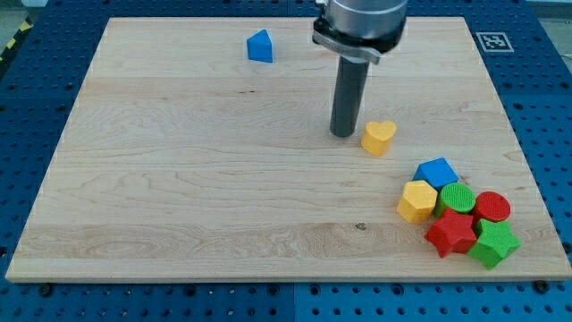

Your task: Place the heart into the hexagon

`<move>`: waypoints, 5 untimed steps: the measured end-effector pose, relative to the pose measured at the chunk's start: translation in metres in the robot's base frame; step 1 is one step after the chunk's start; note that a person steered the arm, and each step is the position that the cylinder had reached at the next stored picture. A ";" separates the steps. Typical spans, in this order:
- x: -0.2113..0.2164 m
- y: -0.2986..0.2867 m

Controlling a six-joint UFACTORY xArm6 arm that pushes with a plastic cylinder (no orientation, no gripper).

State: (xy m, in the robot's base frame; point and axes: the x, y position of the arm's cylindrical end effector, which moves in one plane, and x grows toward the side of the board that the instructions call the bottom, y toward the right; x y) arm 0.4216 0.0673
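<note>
Presumably light and rigid, the yellow heart (378,137) looks like a small moulded or printed block with smooth flat faces; it should slide readily over the wood and may spin if pushed off-centre. No jaws exist on this arm: it ends in a plain dark rod, so nothing can open, close or grip, and "taking hold" means choosing a contact face. My tip (343,134) stands on the bench (179,179) just left of the heart, very close to it; whether the two touch cannot be told. A push against the heart's upper-left flank, on the side away from the target, is judged the best contact, since the lobes' notch could catch the rod and turn the block.

Appearance: the heart is orange-yellow, low, with two rounded lobes toward the far right and its point toward the near left. It lies right of centre, well apart from the cluster at the near right. There the yellow hexagon (416,200) sits at the cluster's left edge, touching or nearly touching a blue block (436,172), a green round block (457,199) and a red star (450,234), with a red round block (492,207) and a green star (494,243) further right. A second blue block (259,46) sits alone at the far side, left of the rod.
</note>
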 end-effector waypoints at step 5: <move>0.014 0.016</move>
State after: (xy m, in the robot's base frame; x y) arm 0.4352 0.0837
